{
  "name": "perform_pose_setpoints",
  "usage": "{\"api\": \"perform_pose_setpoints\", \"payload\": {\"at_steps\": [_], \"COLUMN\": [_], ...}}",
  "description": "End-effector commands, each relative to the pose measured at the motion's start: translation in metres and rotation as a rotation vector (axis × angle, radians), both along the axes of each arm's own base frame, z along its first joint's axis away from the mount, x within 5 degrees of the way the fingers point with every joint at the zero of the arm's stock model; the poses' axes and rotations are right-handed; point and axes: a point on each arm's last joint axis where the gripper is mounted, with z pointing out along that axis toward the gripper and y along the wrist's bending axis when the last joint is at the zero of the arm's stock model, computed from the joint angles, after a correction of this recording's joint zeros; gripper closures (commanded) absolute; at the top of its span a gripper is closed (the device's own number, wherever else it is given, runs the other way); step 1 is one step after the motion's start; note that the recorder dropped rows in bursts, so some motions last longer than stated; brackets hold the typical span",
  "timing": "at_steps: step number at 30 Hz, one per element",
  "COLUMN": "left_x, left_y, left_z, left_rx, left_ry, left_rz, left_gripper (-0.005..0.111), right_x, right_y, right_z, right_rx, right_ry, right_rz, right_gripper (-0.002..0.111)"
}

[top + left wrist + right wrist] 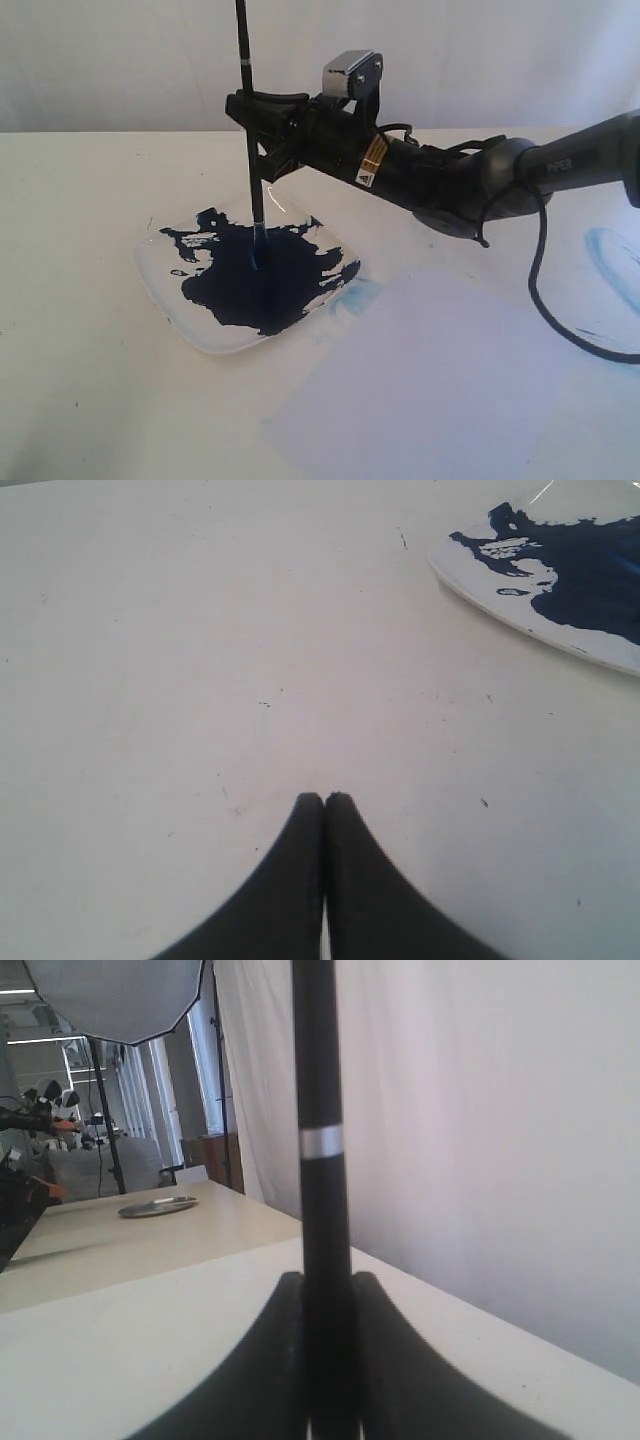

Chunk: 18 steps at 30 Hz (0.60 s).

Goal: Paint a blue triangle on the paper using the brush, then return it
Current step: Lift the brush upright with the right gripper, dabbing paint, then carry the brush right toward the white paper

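Brush (243,60) clamped upright by right gripper (252,120), tip in paint dish (160,285); best lifted straight, avoiding drips; left gripper (324,802) pinched closed, empty.

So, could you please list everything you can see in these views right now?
brush: one, black handle, upright with its tip in the paint
dish: one, clear square, on the table left of the paper
paint puddle: one, dark navy, in the dish
paper: one sheet, pale lavender-white, flat on the table, no triangle on it yet
smears: at least two, faint pale blue, beside the dish's right corner and far right of the table
table: one, cream, under everything
backdrop: one, white, behind the table
metal plate: one, grey, on a distant table in the right wrist view
right gripper: one, black, shut on the brush above the dish
left gripper: one, black, shut, over bare table near the dish
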Motion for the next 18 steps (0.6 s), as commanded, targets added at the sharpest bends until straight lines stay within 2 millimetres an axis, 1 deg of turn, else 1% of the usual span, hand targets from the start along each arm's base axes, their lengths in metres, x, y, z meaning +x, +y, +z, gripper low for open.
{"api": "perform_pose_setpoints", "payload": {"at_steps": [1, 8, 12, 18], "left_x": [0.000, 0.000, 0.000, 0.000], "left_y": [0.000, 0.000, 0.000, 0.000], "left_z": [0.000, 0.000, 0.000, 0.000], "left_rx": [-0.006, -0.006, -0.006, -0.006], "left_ry": [-0.004, -0.004, -0.004, -0.004], "left_rz": [-0.005, -0.005, -0.005, -0.005], "left_gripper": [0.107, 0.107, 0.107, 0.107], "right_x": [-0.002, -0.010, -0.014, -0.031], "right_y": [-0.006, -0.008, -0.011, -0.022], "right_z": [0.022, 0.042, 0.051, 0.085], "right_rx": [0.048, 0.054, 0.026, 0.023], "right_ry": [-0.030, -0.031, -0.077, -0.151], "right_rz": [-0.006, 0.047, 0.074, 0.107], "right_gripper": [0.108, 0.108, 0.108, 0.108]}}
